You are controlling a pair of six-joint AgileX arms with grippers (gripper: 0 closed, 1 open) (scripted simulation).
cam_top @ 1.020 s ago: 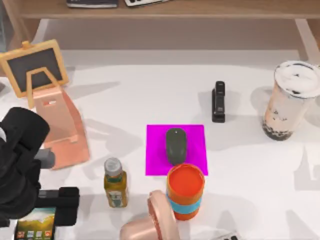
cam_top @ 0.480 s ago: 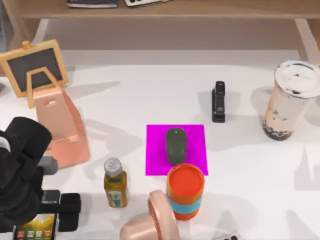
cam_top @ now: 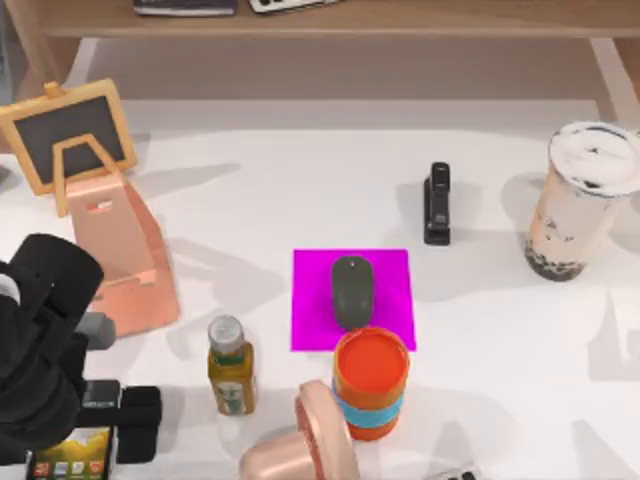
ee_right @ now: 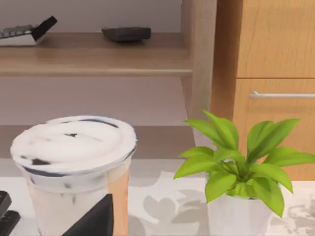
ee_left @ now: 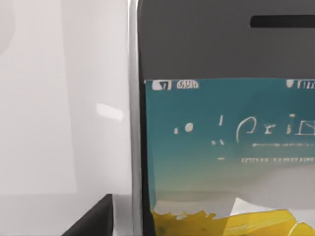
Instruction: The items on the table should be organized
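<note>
At the near left corner of the table (cam_top: 480, 400): left gripper (cam_top: 100, 435) over the phone (cam_top: 70, 455).

The phone lies flat, screen up, between the spread fingers, which sit on either side of it; whether they press its edges I cannot tell. Its long axis runs near to far; the earpiece end cannot be placed from the top view. Judged step: taking hold of the phone. Next calls for a firm squeeze across its width, then a straight lift. The mouse (cam_top: 351, 290) rests on a pink mat (cam_top: 310, 300); the milk-tea cup (cam_top: 580, 200) stands far right.
</note>
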